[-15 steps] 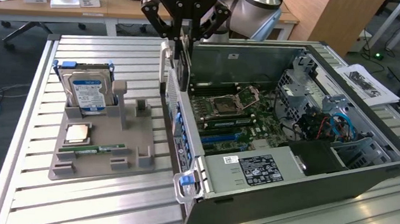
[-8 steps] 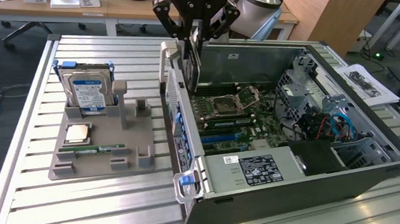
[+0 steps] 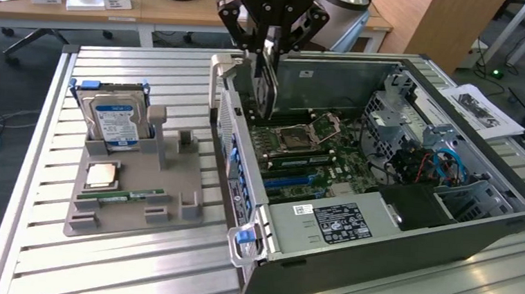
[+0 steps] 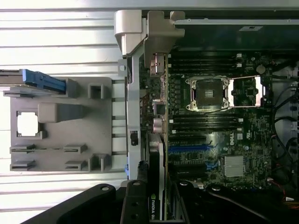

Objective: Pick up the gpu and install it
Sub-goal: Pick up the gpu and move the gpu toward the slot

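My gripper (image 3: 271,56) is shut on the gpu (image 3: 261,84), a thin dark card with a silver end bracket that hangs edge-on below the fingers. It hovers just above the left wall of the open computer case (image 3: 348,253), at the end nearest the exterior view's top. In the wrist view the gpu (image 4: 157,112) runs as a slim strip along the edge of the motherboard (image 4: 219,121), its bracket over the case's rear frame, with my gripper (image 4: 158,205) clamped on either side of it. Blue expansion slots (image 4: 189,149) lie on the board beside the card.
A grey parts holder (image 3: 119,213) at the exterior view's left carries a hard drive (image 3: 117,119), a processor (image 3: 102,172) and a memory stick (image 3: 134,195). The case's power supply (image 3: 340,225) and drive cage (image 3: 412,130) stand inside it. Papers (image 3: 483,110) lie at the right.
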Available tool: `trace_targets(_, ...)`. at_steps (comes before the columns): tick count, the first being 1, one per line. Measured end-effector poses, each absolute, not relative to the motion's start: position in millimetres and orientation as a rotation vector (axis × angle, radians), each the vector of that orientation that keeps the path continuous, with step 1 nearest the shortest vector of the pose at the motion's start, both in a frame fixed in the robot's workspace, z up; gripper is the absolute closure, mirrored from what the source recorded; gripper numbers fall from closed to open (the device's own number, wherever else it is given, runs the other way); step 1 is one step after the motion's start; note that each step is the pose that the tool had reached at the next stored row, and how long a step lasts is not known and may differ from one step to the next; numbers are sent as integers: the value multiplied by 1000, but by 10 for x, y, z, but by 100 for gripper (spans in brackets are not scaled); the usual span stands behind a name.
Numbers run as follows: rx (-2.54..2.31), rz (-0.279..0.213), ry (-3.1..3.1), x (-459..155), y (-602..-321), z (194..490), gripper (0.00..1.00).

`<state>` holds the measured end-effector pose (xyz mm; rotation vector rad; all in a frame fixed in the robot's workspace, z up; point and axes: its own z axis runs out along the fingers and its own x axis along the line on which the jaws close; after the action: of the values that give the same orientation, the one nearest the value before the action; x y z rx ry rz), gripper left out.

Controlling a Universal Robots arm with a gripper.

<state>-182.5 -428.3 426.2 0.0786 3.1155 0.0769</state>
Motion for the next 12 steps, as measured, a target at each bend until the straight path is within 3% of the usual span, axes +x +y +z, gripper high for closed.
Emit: trace_targets(12,79,77,3116,-1553,-4273,4261,73)
